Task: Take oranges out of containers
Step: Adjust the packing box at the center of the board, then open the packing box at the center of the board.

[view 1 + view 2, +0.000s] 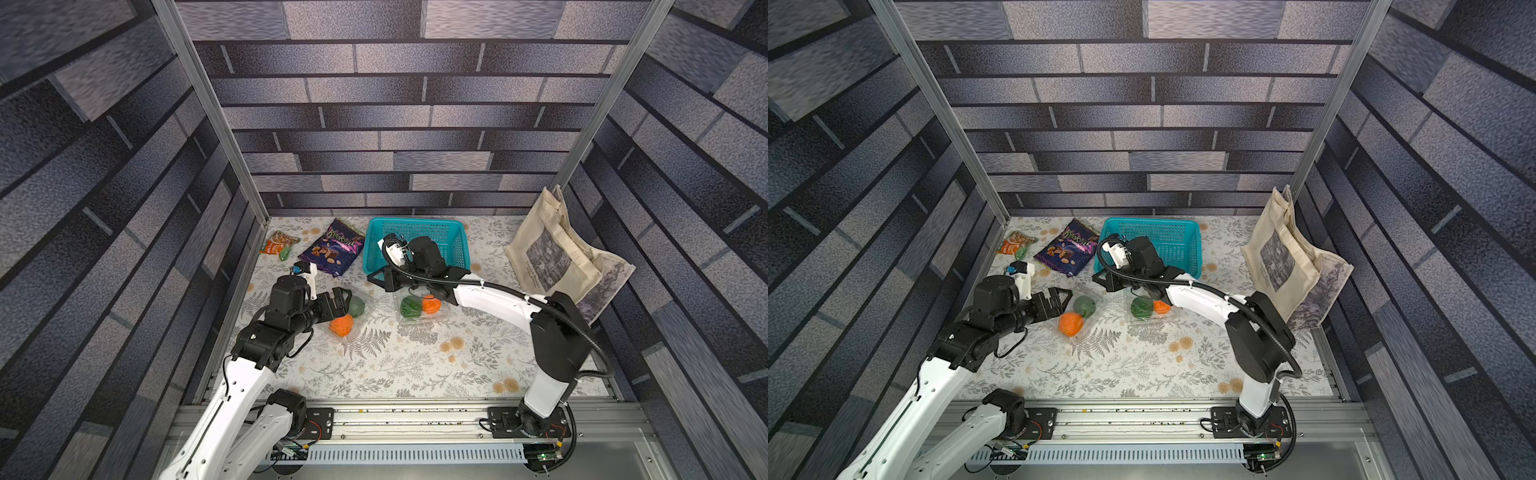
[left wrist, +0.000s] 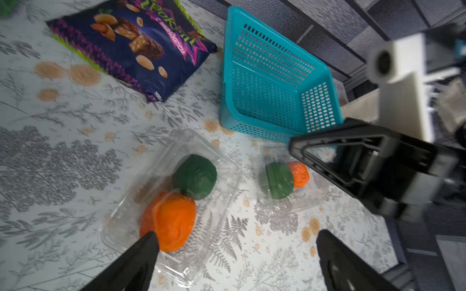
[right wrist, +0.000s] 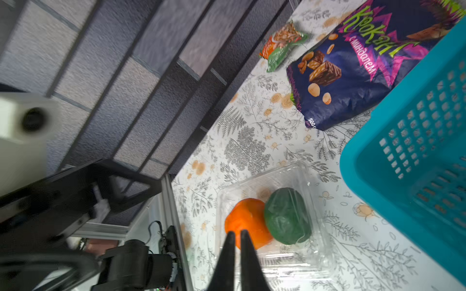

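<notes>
Only the right wrist view is showing the right gripper (image 3: pixel 237 235) with jaws pressed together; the left gripper (image 2: pixel 235 233) is holding its jaws spread wide. Both clear plastic clamshell containers (image 2: pixel 118 226) (image 2: pixel 315 195) are each holding a round orange fruit (image 2: pixel 174 221) (image 2: pixel 300 173) touching a round dark green fruit (image 2: pixel 195 176) (image 2: pixel 278 180).

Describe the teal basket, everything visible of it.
The teal basket is rectangular plastic, with mesh-perforated walls and floor and a solid rim. It stands upright on the floral tablecloth near the back wall, close beside the purple candy bag. Nothing shows inside it. In both top views the right arm hides its near side.
</notes>
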{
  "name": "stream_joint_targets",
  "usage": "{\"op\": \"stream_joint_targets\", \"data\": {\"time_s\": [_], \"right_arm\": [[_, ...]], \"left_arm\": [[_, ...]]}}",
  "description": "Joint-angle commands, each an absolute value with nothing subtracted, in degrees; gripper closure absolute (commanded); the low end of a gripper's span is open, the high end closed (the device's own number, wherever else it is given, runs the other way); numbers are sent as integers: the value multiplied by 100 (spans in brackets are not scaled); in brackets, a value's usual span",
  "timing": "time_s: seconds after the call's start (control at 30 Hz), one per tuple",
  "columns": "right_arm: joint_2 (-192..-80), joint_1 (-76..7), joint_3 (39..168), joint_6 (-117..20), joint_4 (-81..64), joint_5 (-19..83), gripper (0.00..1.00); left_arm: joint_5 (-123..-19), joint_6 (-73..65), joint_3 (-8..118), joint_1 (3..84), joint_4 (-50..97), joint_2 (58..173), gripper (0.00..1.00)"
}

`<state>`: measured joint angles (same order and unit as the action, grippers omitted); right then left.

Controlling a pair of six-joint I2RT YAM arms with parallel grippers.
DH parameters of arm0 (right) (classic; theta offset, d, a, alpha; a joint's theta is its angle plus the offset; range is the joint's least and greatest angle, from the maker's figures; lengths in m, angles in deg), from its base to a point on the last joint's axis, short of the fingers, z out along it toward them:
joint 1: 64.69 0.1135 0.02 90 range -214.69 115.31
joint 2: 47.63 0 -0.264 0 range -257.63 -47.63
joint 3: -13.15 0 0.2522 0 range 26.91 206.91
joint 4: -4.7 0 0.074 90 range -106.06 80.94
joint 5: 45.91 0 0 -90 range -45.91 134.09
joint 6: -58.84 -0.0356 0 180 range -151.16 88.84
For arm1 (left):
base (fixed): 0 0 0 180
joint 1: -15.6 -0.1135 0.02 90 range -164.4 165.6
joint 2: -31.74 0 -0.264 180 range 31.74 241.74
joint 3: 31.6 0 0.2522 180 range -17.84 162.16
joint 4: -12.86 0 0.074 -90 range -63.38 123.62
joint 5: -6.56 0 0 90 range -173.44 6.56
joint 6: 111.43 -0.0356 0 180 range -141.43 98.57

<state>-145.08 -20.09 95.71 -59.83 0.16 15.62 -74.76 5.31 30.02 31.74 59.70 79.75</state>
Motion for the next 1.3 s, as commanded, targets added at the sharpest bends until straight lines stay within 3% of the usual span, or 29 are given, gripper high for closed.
{"op": "stream_joint_targets", "data": {"time_s": [0.0, 0.2, 0.37, 0.7, 1.03, 1.27], "right_arm": [[-14005, -1939, 8418, -6920, 1074, 1781, 100], [-14387, -1621, 6977, -8733, 3401, 2090, 100], [-15121, -1361, 7038, -9331, 4352, 2113, 100], [-15674, -1139, 7208, -9644, 4313, 2131, 100], [-15151, -809, 7071, -9502, 3117, 2464, 100], [-15338, -764, 7116, -9550, 3109, 2727, 100]], "left_arm": [[-8200, -642, 2924, 2887, 5759, 8886, 0], [-7284, -830, 2726, 2341, 4795, 9872, 0], [-7064, -871, 2681, 2332, 4675, 10116, 0], [-6746, -467, 2078, 2458, 4366, 9840, 0], [-6815, -224, 1797, 2624, 4471, 9493, 0], [-6771, -106, 1670, 2659, 4419, 9380, 0]]}}
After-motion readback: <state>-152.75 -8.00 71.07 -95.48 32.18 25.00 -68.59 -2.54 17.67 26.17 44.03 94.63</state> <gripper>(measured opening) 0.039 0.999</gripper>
